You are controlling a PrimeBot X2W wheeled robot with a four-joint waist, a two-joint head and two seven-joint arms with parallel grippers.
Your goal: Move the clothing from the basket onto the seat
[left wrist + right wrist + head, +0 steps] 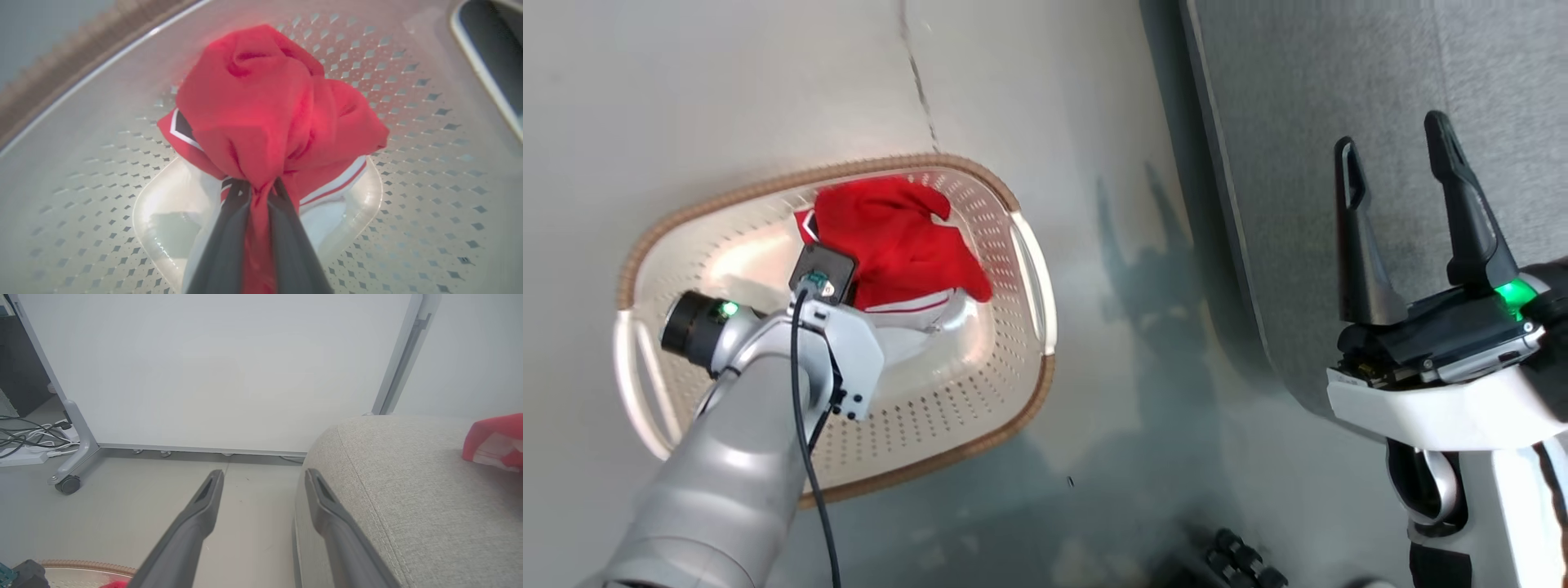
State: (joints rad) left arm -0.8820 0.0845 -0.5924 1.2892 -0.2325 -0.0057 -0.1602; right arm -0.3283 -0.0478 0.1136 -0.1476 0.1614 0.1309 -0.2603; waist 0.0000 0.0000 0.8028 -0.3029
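I'm pinching the clothing (261, 102) in my left hand (260, 185), down in the basket (980, 384). The seat (1339, 82) is lying off to that hand's right, by my wide-spread right hand (1395, 135).

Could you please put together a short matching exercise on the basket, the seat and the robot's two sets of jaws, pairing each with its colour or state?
Column one:
1. basket
2. seat
3. left jaws
4. right jaws

Column two:
A. open, holding nothing
B. grey fabric
C. shut on the red clothing
D. cream with small holes and a brown rim

Pairs: 1-D, 2-B, 3-C, 4-A
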